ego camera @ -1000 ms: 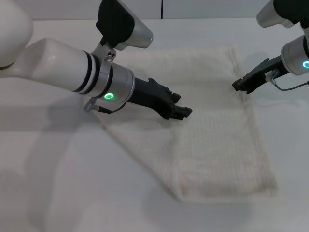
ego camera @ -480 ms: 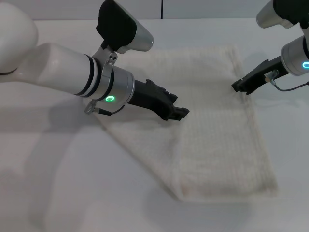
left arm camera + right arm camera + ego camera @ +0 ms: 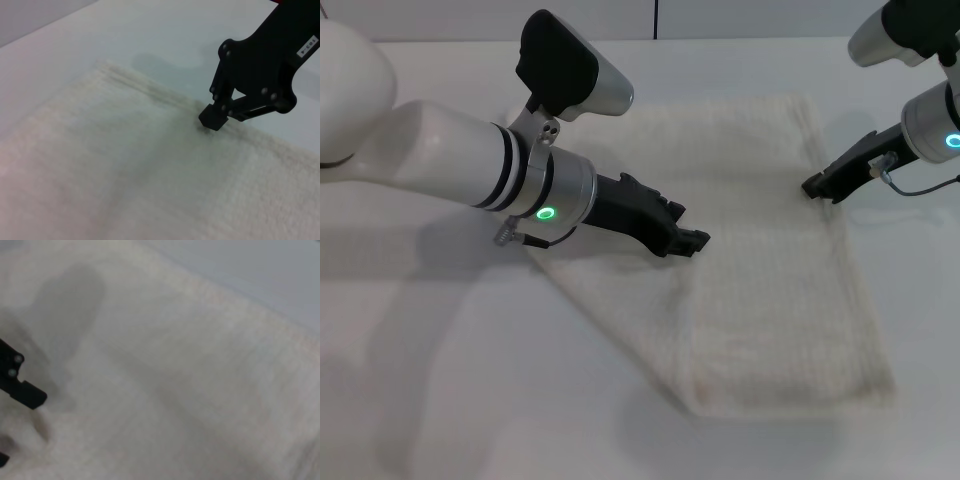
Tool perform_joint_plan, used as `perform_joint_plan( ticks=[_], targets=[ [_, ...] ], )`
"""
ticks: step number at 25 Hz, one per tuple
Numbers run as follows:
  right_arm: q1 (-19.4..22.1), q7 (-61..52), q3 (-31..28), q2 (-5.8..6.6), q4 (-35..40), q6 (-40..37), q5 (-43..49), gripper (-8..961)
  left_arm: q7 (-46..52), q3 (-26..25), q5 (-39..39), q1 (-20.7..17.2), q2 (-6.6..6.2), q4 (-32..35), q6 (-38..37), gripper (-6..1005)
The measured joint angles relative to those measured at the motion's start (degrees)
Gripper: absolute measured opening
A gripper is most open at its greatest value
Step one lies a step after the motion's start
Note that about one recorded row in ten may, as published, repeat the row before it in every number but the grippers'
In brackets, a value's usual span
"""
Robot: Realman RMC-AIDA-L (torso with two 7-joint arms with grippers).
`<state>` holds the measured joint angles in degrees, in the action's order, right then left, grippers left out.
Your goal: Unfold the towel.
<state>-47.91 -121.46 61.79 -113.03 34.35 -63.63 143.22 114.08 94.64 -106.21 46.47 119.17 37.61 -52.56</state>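
The cream-white towel (image 3: 770, 290) lies folded on the white table, with a layered edge running down its middle. My left gripper (image 3: 692, 242) is low over the towel at the top of that layered edge. Its fingers look slightly apart, and one fingertip (image 3: 22, 391) shows in the right wrist view. My right gripper (image 3: 812, 186) is at the towel's right hem. In the left wrist view the right gripper (image 3: 214, 119) has its fingers together, with the tip resting on the hem. The towel (image 3: 125, 170) fills most of that view.
The white table (image 3: 440, 380) surrounds the towel, with bare surface to the left, front and far right. My bulky left forearm (image 3: 470, 165) hangs over the towel's left corner.
My left gripper has drawn back slightly to the left over the towel. My right gripper has shifted slightly lower along the hem. The towel has not visibly moved.
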Motion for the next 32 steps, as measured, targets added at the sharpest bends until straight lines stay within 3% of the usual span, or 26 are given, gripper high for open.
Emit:
perform_joint_plan(
  ticks=[32],
  targets=[
    [0.2,-0.5,0.0,-0.15,-0.3,-0.2,0.3,-1,-0.7,2.2,3.0,-1.1,0.01,-0.4,2.8,484]
  ],
)
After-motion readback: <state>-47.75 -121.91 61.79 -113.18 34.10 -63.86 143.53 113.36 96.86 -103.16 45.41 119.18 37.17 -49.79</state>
